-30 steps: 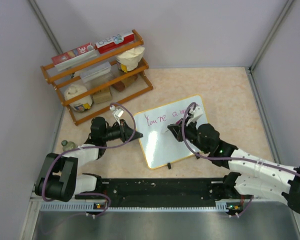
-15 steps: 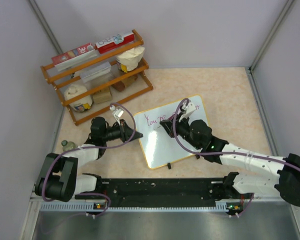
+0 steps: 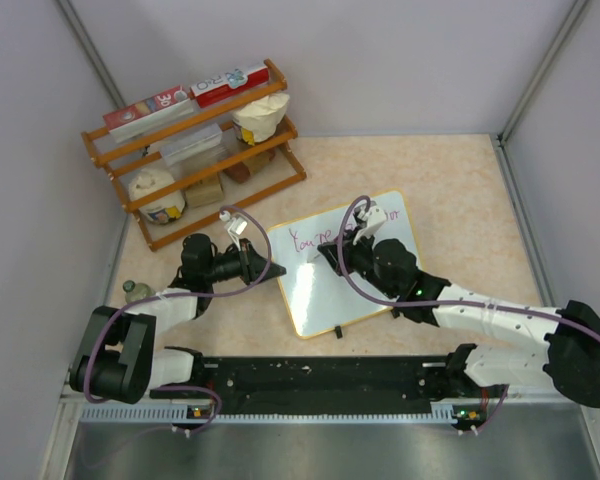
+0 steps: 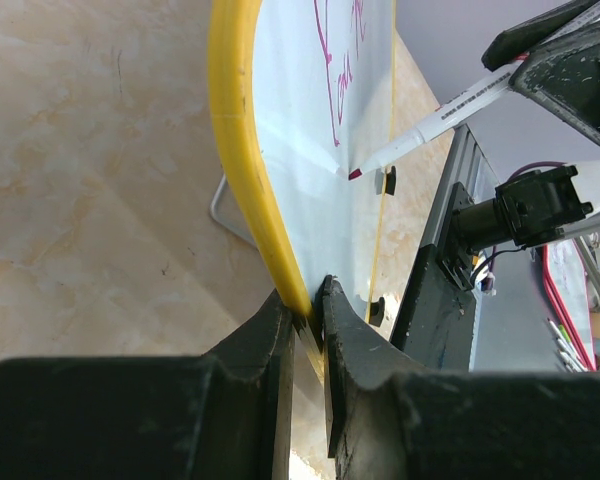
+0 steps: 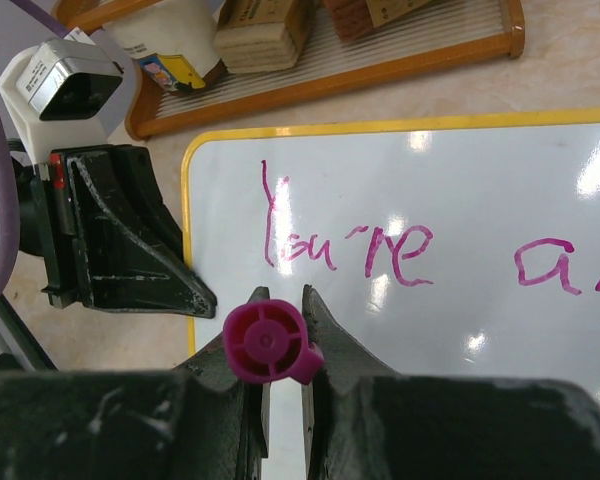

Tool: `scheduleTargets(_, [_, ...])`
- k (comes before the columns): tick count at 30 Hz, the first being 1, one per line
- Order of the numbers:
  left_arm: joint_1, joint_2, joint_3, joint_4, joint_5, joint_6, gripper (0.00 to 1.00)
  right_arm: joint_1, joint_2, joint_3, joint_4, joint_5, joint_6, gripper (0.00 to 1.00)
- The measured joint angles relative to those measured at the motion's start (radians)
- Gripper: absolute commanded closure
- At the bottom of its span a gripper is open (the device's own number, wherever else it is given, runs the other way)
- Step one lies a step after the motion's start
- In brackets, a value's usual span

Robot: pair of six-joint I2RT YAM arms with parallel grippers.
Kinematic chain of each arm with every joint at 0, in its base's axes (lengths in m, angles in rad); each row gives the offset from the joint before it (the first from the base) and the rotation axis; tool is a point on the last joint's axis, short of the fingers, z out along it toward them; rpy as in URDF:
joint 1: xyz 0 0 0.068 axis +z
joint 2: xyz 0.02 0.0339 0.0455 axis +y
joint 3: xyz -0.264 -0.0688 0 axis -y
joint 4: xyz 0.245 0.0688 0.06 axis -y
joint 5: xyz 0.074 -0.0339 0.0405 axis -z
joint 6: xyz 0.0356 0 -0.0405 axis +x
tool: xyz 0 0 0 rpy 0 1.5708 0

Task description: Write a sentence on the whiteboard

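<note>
The whiteboard (image 3: 330, 295) stands at a slant on the table, white with a yellow rim, with "You're a" written on it in magenta. My left gripper (image 3: 271, 270) is shut on the board's left edge; the left wrist view shows the yellow rim (image 4: 242, 180) pinched between the jaws of that gripper (image 4: 308, 310). My right gripper (image 3: 332, 255) is shut on a magenta marker (image 4: 440, 120), whose end cap (image 5: 267, 342) sits between its fingers. The marker tip (image 4: 355, 174) is at the board surface, below the first word (image 5: 295, 235). In the right wrist view the tip is hidden by the cap.
A wooden rack (image 3: 195, 150) with boxes, jars and a bag stands at the back left. A small bottle (image 3: 132, 290) sits by the left wall. Grey walls close the sides and back. A black clip (image 3: 338, 331) is on the board's near edge.
My right gripper has carried the marker a little leftward, below the first word. The left gripper and the board have stayed put.
</note>
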Motion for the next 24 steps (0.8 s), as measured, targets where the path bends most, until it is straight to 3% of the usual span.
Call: scheduleTargets(24, [0.0,0.0,0.0,-0.001,-0.002,0.001,1.0,0.004,-0.009,-0.035,-0.001,-0.021,0.019,1.0])
